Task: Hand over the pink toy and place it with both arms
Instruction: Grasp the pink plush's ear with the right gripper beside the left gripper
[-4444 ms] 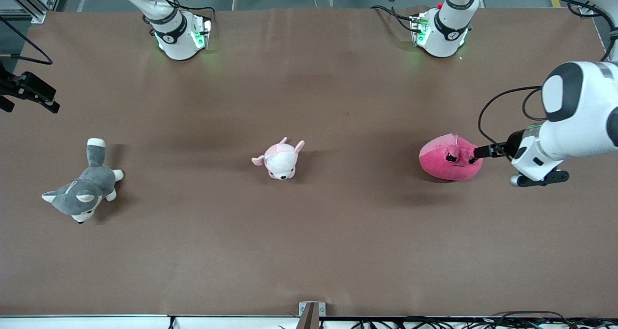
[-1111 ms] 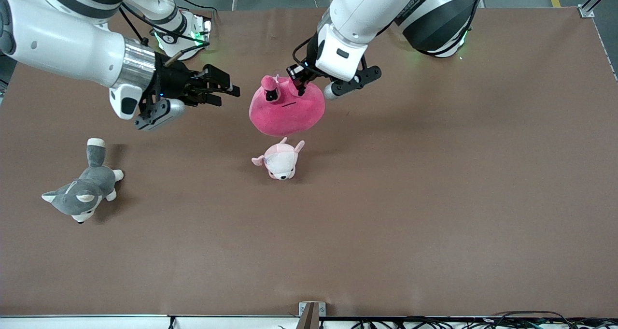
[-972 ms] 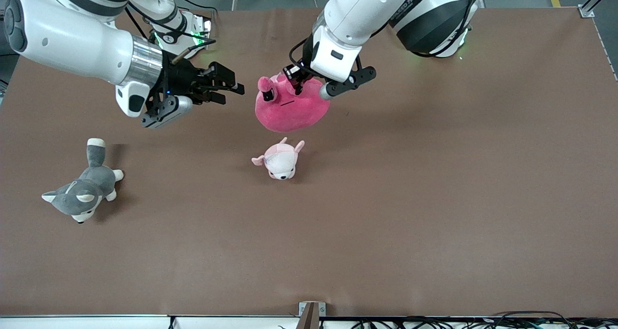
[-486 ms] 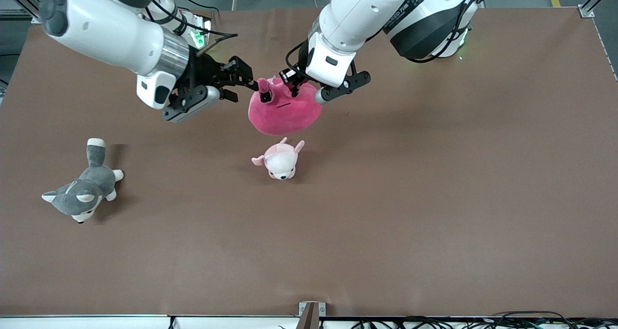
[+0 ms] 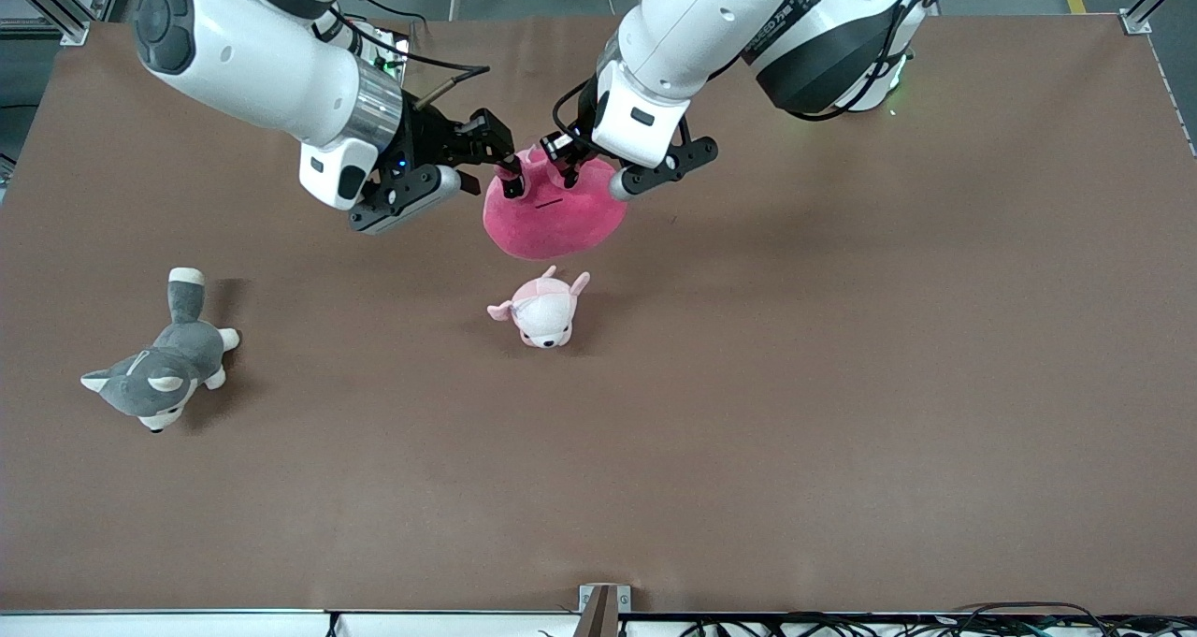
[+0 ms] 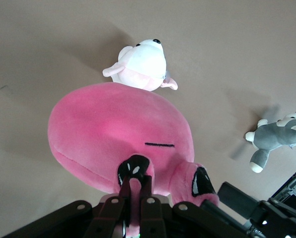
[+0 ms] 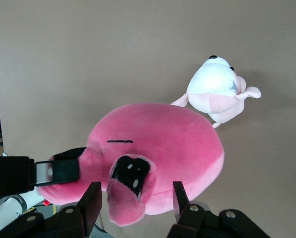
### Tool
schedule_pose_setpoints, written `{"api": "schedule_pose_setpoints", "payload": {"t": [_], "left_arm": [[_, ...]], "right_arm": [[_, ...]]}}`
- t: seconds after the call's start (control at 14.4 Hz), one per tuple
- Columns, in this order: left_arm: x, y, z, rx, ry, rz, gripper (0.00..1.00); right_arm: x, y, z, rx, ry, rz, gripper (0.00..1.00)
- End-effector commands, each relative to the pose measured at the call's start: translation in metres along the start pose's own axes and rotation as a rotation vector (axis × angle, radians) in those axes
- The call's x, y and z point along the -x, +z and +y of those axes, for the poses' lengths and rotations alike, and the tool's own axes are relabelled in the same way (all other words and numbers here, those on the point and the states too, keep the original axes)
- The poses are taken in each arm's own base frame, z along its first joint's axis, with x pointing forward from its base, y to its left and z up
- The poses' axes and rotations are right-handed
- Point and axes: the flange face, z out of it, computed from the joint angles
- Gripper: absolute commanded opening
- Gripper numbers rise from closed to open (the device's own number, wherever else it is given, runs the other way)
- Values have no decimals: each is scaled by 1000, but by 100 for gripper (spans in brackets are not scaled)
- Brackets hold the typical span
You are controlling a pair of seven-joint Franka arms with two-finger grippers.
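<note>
Nearest the front camera, toward the right arm's end of the table, lies the grey-and-white husky plush [image 5: 157, 368]. Farther from the camera, near the table's middle, sits the pale pink-and-white animal plush [image 5: 541, 309]. Both rest on the brown table [image 5: 842, 384] and neither is touched.

Above the table, just farther from the camera than the pale plush, hangs the pink toy [image 5: 554, 209], clear of the surface. The left gripper [image 5: 562, 162] is closed on one of its two nubs, as the left wrist view shows [image 6: 134, 191], and carries the toy's whole weight. The right gripper [image 5: 505, 162] stands with its fingers spread on either side of the other nub [image 7: 125, 196] and has not yet pinched it.

Judged risks:
- A release by the left gripper before the right one closes would probably drop the toy onto the pale plush below.
- The nub is soft and small, so a shallow pinch may slip once the body's weight swings onto it.
- The two grippers work very near each other, so any drift could bring their fingers into contact.
</note>
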Motion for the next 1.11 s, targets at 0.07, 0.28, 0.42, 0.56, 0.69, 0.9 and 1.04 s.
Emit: {"api": "schedule_pose_setpoints", "payload": {"t": [0.07,0.28,0.42,0.56,0.69,0.9,1.04], "left_arm": [[4,-4,5,16,-9,-3,1],[4,-5,5,17,-9,-2,1],[4,-5,4,15,-10,-2,1],[4,-6,4,15,-9,-1,1],[4,-5,4,15,-10,-2,1],[4,-5,4,15,-10,-2,1],[3,-6,4,14,-7,0,10]], "right_arm": [[-3,7,-4,20,12,5,66],[0,14,-5,69,-10,-3,62],[-1,18,-4,87,-15,-6,57],[-1,18,-5,86,-16,-4,28],[-1,17,-4,85,-15,-5,5],[0,20,-3,89,-20,-20,2],[-1,21,-2,90,-22,-23,1]]}}
